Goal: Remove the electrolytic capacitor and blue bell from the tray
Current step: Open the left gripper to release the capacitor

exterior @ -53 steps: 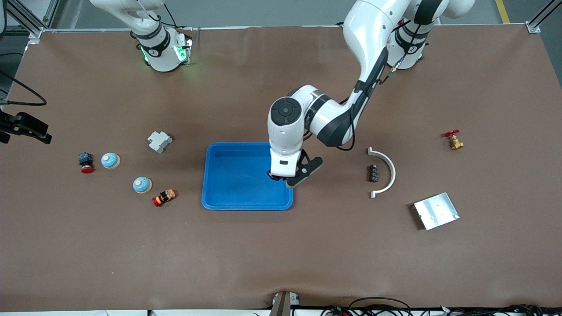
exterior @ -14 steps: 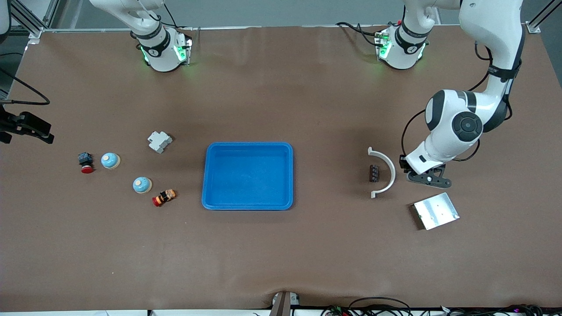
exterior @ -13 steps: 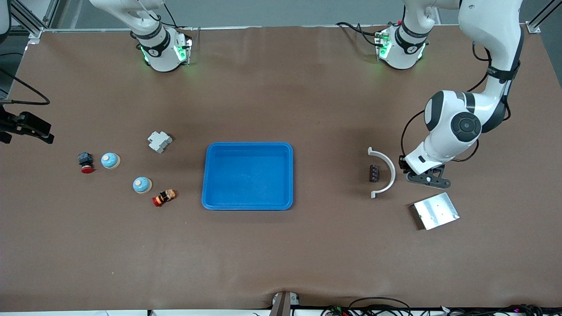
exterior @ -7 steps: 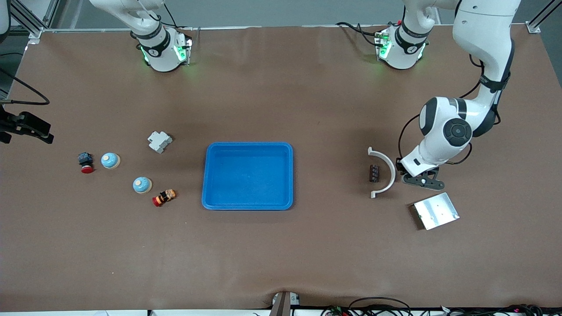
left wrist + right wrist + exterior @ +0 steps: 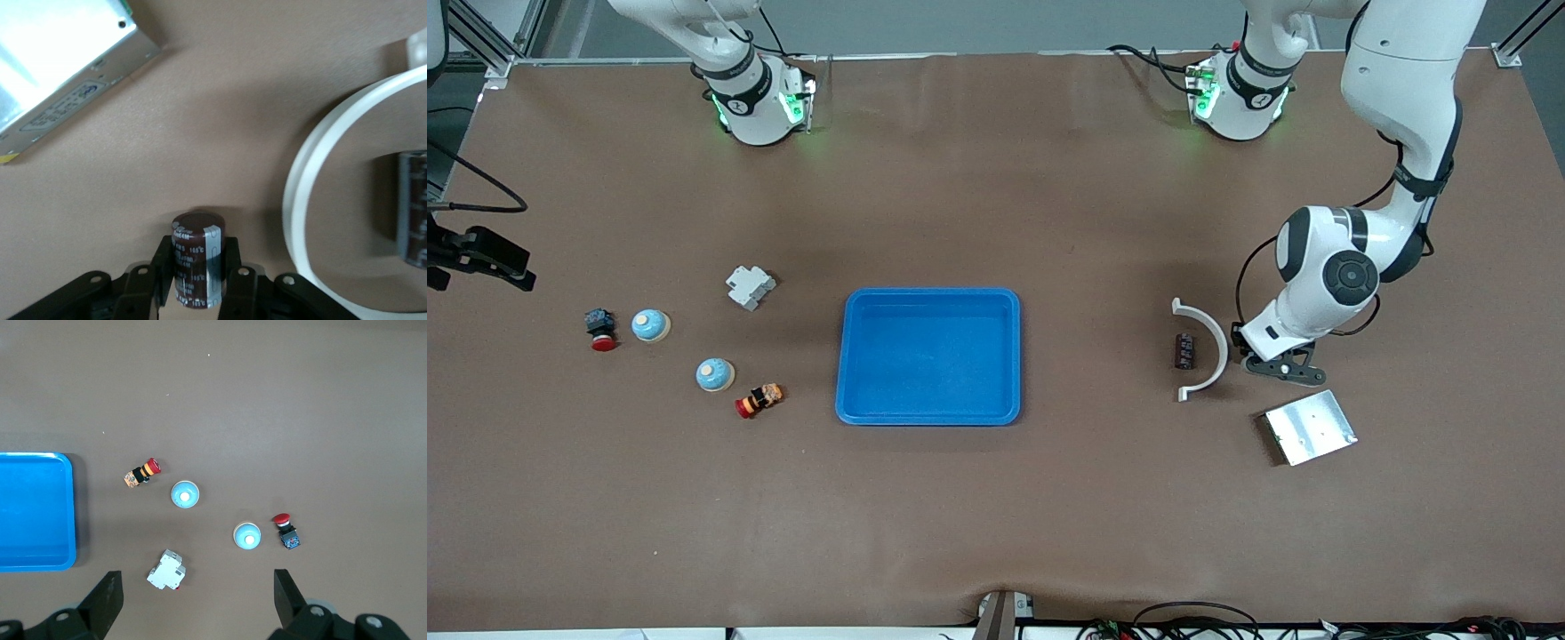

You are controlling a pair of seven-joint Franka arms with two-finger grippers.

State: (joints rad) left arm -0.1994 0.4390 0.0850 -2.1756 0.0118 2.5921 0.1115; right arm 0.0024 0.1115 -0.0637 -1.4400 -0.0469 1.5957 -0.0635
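Note:
My left gripper (image 5: 1279, 366) hangs low over the table between a white curved piece and a metal plate. In the left wrist view the left gripper (image 5: 197, 263) is shut on a dark brown capacitor (image 5: 193, 247). A second capacitor (image 5: 1184, 350) lies on the table inside the curve, also seen as a dark capacitor (image 5: 413, 207) from the left wrist. Two blue bells (image 5: 650, 325) (image 5: 715, 374) sit toward the right arm's end. My right gripper (image 5: 197, 593) is at the left edge of the front view. It is open and high over the bells (image 5: 185, 495) (image 5: 247, 536).
A blue tray (image 5: 929, 292) stands mid-table with nothing in it. The white curved piece (image 5: 1221, 342) and metal plate (image 5: 1310, 427) flank the left gripper. A white breaker (image 5: 750, 286), a red push button (image 5: 599, 331) and a red-yellow button (image 5: 759, 400) lie around the bells.
The left arm has swung from over the blue tray to the left arm's end of the table. Over the last second its gripper crept slightly toward the white curved piece. The right arm has not moved.

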